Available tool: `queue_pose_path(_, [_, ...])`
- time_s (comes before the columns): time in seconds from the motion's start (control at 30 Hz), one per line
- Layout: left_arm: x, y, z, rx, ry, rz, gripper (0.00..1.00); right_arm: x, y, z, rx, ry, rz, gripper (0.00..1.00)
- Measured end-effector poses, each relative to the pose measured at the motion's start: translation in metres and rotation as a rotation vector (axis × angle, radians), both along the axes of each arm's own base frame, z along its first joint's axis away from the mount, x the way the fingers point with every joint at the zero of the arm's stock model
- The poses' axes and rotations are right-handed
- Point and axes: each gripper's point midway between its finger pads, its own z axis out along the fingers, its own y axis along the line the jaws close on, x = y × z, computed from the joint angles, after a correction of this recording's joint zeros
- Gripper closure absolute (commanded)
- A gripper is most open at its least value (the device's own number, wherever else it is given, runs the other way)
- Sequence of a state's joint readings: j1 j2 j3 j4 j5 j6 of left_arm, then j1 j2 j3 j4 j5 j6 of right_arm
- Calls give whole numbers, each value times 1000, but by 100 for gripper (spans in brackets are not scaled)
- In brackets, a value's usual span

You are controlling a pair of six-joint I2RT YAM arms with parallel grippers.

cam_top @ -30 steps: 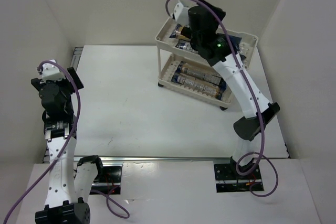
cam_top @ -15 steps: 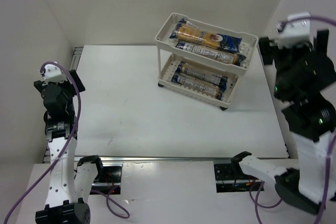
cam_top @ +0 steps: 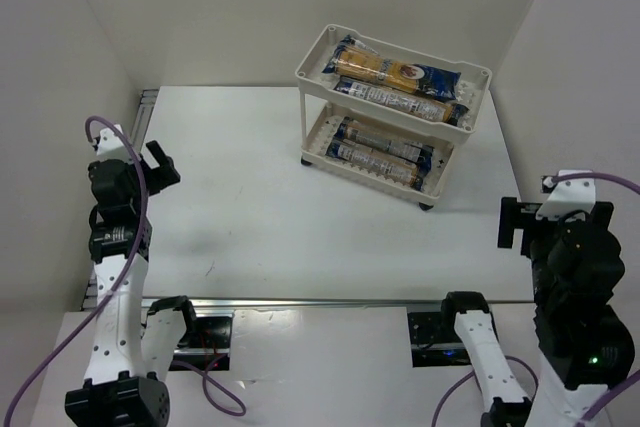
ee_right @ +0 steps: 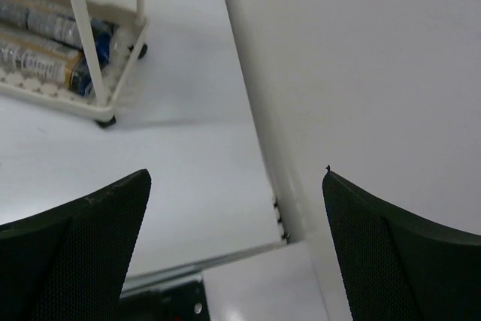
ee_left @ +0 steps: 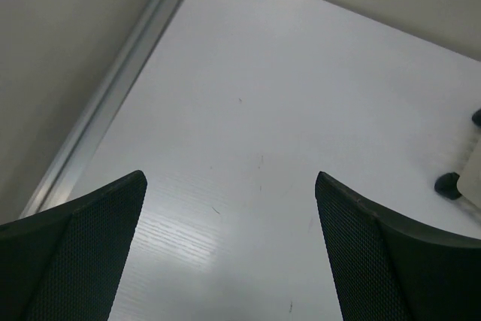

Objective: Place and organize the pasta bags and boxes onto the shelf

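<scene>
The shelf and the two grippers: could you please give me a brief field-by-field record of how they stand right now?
shelf: two tiers, standing at the far right of the table
upper tier: three pasta packets seen, the rearmost partly hidden
lower tier: two further packets seen, side by side
left gripper: open, empty, over bare table
right gripper: open, empty, away from the shelf

a white table sits boxed in by plain cream panels: a back wall, a left wall and a right wall. a metal rail runs along the table's left edge, with soft glare on the surface beside it
</scene>
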State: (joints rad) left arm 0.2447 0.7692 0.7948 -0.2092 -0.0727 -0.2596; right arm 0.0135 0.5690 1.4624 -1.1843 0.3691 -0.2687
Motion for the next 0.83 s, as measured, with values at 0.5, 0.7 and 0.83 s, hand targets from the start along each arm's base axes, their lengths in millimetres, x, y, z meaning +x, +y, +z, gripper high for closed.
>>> queue_pose_path(0.5, [-10,-35,-70,-109,171,-94,0,-49,11,-96,145,97,-175,0])
queue_pose_path(0.7, [-10,-38,-72,-112,174,-108,0,-53,11,-96,152,81,-235,0])
queue_pose_path(0.83, [-11,-40,-75,-114,182,-113,0,-55,10,-96,150,76,-272,0])
